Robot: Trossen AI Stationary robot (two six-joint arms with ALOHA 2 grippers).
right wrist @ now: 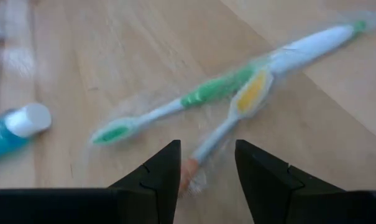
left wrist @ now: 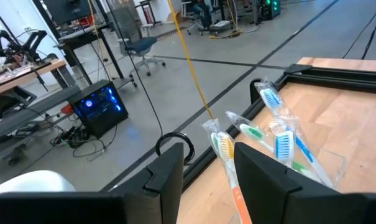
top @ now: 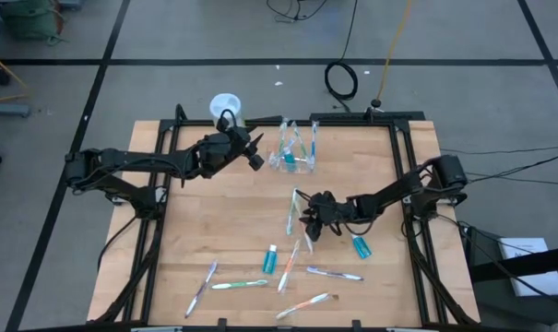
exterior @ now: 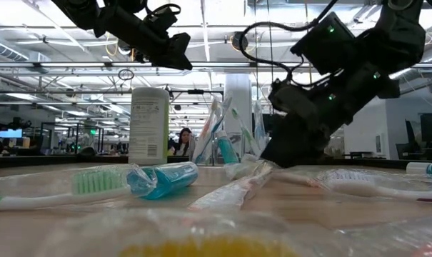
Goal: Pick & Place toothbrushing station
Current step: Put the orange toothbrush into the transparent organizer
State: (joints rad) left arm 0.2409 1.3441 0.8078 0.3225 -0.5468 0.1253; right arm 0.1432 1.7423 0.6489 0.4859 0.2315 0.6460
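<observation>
A clear plastic cup (top: 297,162) stands near the table's far edge with several wrapped toothbrushes in it; it also shows in the left wrist view (left wrist: 312,163). My left gripper (top: 257,157) is open in the air just left of the cup. A wrapped orange-handled toothbrush (left wrist: 224,146) stands in the cup beyond its fingers (left wrist: 207,168). My right gripper (top: 308,229) is open and low over the table's middle. Its fingers (right wrist: 206,168) stand on either side of the end of a yellow-and-orange toothbrush (right wrist: 237,109) that lies on the wood, crossed by a green one (right wrist: 206,93). My left gripper has the orange handle (left wrist: 237,198) beyond it, in line with one finger, while the gap stays wide. The brush's yellow head points up.
A white canister (top: 225,106) stands at the far left corner, behind my left gripper. Blue toothpaste tubes (top: 270,260) (top: 361,244) and several loose wrapped toothbrushes (top: 240,284) (top: 334,273) (top: 304,304) lie across the near half. Black frame rails (top: 403,166) line the sides.
</observation>
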